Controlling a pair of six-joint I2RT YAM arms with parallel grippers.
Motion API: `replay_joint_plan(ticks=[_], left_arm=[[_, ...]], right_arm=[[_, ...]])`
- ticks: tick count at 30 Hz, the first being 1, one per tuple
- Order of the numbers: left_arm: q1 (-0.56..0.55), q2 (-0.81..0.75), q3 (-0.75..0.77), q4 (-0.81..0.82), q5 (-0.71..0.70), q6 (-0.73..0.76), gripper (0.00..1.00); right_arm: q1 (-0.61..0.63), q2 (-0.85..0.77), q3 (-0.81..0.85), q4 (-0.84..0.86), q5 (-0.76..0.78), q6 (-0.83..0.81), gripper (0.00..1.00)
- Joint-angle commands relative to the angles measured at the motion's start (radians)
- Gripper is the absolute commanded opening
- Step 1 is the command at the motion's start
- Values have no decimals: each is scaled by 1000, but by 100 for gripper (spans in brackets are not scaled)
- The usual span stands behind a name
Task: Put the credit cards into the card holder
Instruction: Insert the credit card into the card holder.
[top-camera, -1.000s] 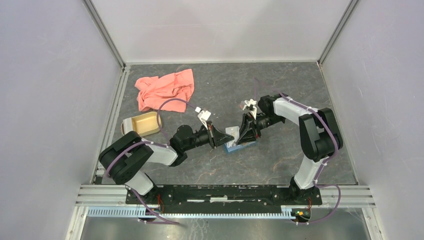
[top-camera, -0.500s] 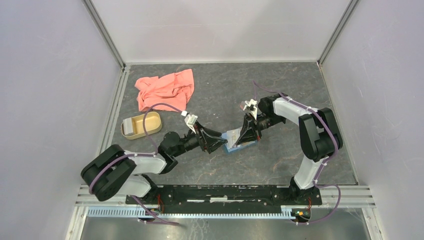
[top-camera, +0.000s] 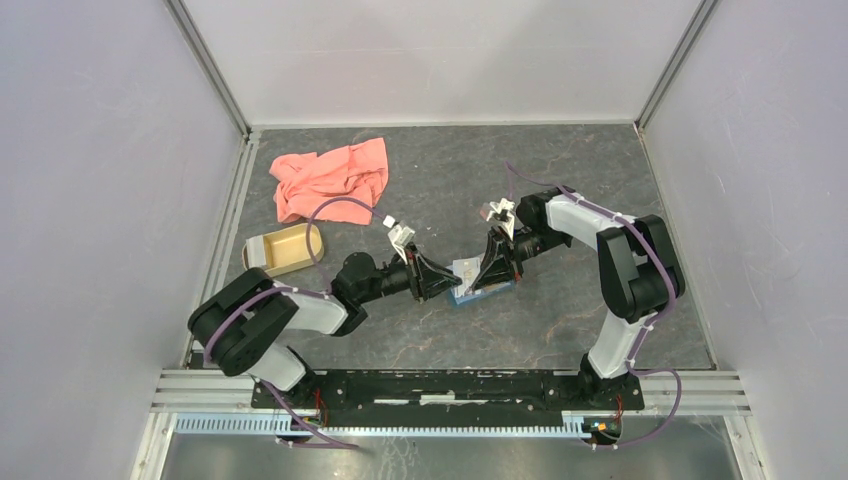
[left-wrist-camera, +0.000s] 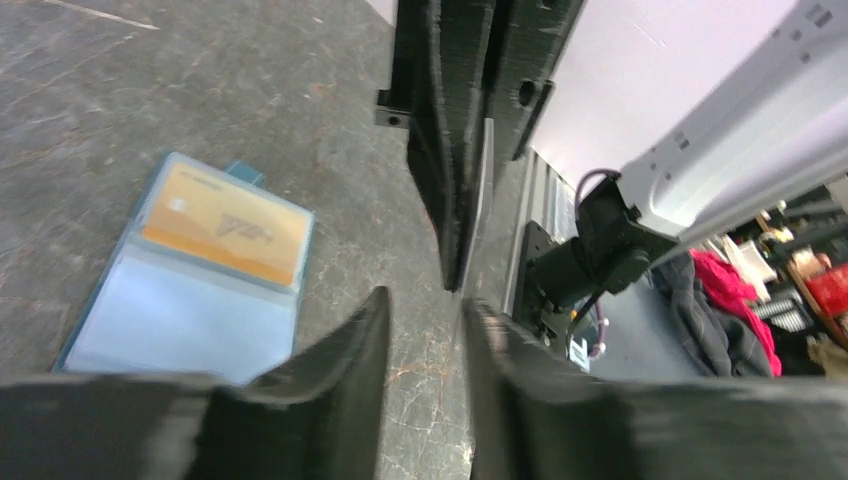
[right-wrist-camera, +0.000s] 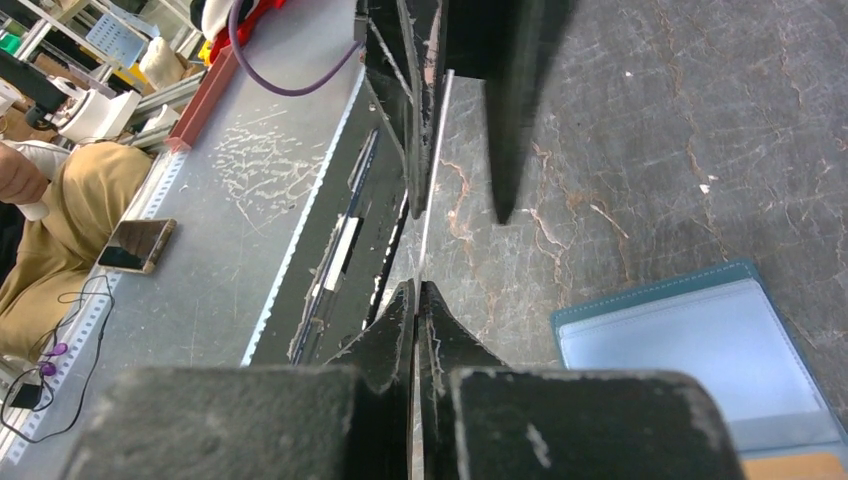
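While your right gripper (right-wrist-camera: 417, 292) pinches a thin pale card (right-wrist-camera: 434, 170) edge-on, fingers pressed tight on it, your left gripper (left-wrist-camera: 425, 300) stands spread, one finger on each side of the card's free end; whether either finger touches it, I cannot tell. The card holder (left-wrist-camera: 190, 290) lies open on the table (left-wrist-camera: 120, 100) just below both grippers, with a gold-yellow card (left-wrist-camera: 225, 230) already in one pocket.

The danger, as I judge it, lies in the exchange. If you release with the right before the left has closed, the pale card drops and may land flat on the table, where so thin a thing is hard to lift. If the left closes off-centre, it may twist or bow the card in the right's grip. Nothing pins the card holder, so a card pushed in at a slant could slide it instead of entering the pocket.
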Motion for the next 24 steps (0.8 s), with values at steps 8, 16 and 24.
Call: replay_joint_plan(ticks=[8, 16, 24], left_arm=[[28, 105, -21, 248, 3, -176, 2], [47, 222, -72, 313, -50, -441, 2], [46, 485, 30, 396, -40, -735, 2]], right_arm=[[-20, -1, 50, -13, 23, -26, 47], [-111, -111, -62, 547, 301, 591, 64], [-137, -369, -316, 1099, 761, 997, 26]])
